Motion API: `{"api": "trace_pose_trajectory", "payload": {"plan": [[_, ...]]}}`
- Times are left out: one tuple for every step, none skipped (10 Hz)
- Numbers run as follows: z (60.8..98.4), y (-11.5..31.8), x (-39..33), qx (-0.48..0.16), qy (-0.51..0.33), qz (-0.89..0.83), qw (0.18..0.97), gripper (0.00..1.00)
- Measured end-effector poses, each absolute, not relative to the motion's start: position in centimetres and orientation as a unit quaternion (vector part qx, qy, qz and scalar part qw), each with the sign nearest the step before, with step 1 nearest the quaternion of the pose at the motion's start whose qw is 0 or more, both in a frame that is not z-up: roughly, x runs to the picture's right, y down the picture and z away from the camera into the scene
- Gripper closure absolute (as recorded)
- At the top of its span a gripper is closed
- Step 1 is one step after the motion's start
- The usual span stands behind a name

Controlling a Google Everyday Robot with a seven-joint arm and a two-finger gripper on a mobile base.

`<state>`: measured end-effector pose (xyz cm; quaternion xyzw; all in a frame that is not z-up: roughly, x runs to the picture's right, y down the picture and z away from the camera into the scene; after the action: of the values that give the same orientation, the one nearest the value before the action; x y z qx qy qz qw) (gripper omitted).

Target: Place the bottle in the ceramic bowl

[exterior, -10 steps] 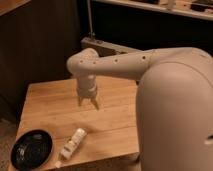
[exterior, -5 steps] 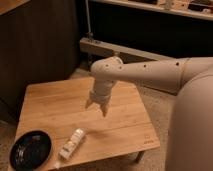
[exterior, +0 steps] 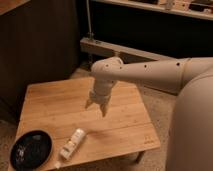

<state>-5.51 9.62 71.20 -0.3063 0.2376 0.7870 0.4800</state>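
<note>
The bottle (exterior: 72, 144) is small, white with a tan label, and lies on its side near the front edge of the wooden table (exterior: 50, 107). The ceramic bowl (exterior: 31, 149) is black and glossy and sits at the table's front left corner, just left of the bottle. My gripper (exterior: 96, 107) hangs from the white arm above the middle of the table, pointing down, above and to the right of the bottle. Its fingers are spread apart and hold nothing.
The arm's large white body (exterior: 192, 130) fills the right side of the view. A dark cabinet wall (exterior: 40, 45) stands behind the table on the left, and a metal rail (exterior: 125, 52) runs behind it. The floor is speckled.
The view has not shifted, so the table still sits in the same place. The gripper stays above the table's middle, a little closer to the bottle. Bottle and bowl have not moved on the table.
</note>
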Motion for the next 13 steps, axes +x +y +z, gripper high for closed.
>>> {"api": "trace_pose_trajectory", "payload": {"plan": [[71.2,9.6,-5.5,-0.308,0.237,0.788,0.477,0.35],[70.9,9.6,-5.7,-0.310,0.235,0.791,0.472,0.35],[70.1,10.1,-6.6,-0.310,0.236,0.793,0.468,0.35],[69.5,10.6,-7.2,-0.310,0.238,0.794,0.465,0.35],[69.0,11.0,-7.5,-0.310,0.242,0.795,0.462,0.35],[68.5,11.4,-7.7,-0.309,0.250,0.796,0.457,0.35],[68.0,11.9,-8.1,-0.310,0.257,0.793,0.457,0.35],[67.8,12.4,-8.4,-0.312,0.264,0.791,0.456,0.35],[67.8,13.1,-8.3,-0.314,0.273,0.789,0.453,0.35],[67.9,13.5,-8.4,-0.319,0.275,0.786,0.453,0.35],[68.3,14.0,-8.7,-0.330,0.275,0.781,0.453,0.35],[68.7,14.6,-9.0,-0.340,0.275,0.776,0.455,0.35],[69.0,15.0,-9.6,-0.352,0.272,0.770,0.458,0.35]]}}
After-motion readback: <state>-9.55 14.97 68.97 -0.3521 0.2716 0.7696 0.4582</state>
